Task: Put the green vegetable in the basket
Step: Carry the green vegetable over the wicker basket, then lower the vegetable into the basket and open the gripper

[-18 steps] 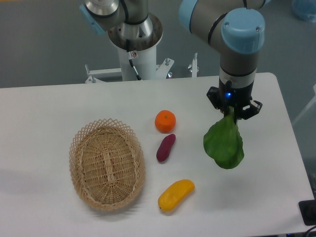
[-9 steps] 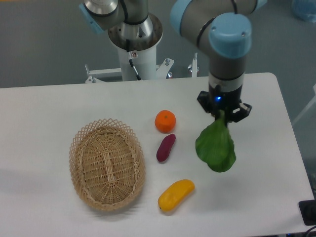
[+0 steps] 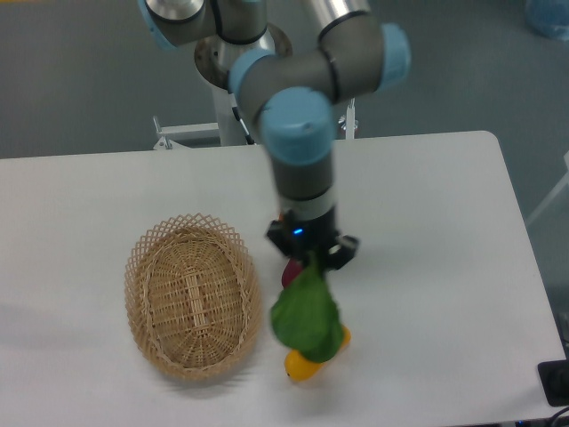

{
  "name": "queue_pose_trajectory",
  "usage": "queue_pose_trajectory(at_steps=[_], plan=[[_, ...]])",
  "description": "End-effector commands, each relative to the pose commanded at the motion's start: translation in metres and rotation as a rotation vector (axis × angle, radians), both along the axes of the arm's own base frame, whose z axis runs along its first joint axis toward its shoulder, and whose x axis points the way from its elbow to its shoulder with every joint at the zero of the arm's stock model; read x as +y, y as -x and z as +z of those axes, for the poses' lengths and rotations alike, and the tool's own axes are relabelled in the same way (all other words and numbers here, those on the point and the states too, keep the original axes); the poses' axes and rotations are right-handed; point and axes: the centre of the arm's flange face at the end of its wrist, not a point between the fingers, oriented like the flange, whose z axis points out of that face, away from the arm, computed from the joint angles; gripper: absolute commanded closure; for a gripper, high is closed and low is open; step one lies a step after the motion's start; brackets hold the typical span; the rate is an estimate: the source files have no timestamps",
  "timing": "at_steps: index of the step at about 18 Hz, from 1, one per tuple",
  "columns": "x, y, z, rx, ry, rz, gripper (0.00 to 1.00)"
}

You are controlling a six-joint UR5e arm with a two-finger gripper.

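My gripper is shut on the narrow stem end of the green vegetable, a floppy bright green leaf that hangs below it, above the table. The leaf hangs just right of the basket, an oval tan wicker basket with a lacy rim, which holds nothing. The leaf does not reach over the basket's rim. The arm and leaf hide the orange and most of the other produce.
A yellow oblong fruit lies under the hanging leaf, only its ends showing. A sliver of the purple sweet potato shows beside the gripper. The robot base stands behind the table's far edge.
The arm has swung left and toward the front with the green vegetable, from the right side of the table to just right of the basket. It now covers the orange.
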Motion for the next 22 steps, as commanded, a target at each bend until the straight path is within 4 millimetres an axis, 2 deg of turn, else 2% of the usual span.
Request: queue_pose_trajectory(at_steps=[2, 4, 7, 9, 10, 12, 18, 22], plan=[[0.012, -0.029, -0.01, -0.013, 0.004, -0.015, 0.7], [0.023, -0.048, -0.026, -0.023, 0.02, -0.023, 0.7], [0.025, -0.067, -0.042, -0.037, 0.04, -0.048, 0.7], [0.029, -0.076, -0.066, -0.045, 0.072, -0.076, 0.7], [0.025, -0.079, -0.076, -0.049, 0.084, -0.086, 0.71], [0.023, -0.082, -0.076, -0.023, 0.077, -0.156, 0.71], [0.021, -0.084, -0.085, -0.027, 0.091, -0.173, 0.7], [0.021, -0.083, -0.087, -0.026, 0.092, -0.171, 0.62]])
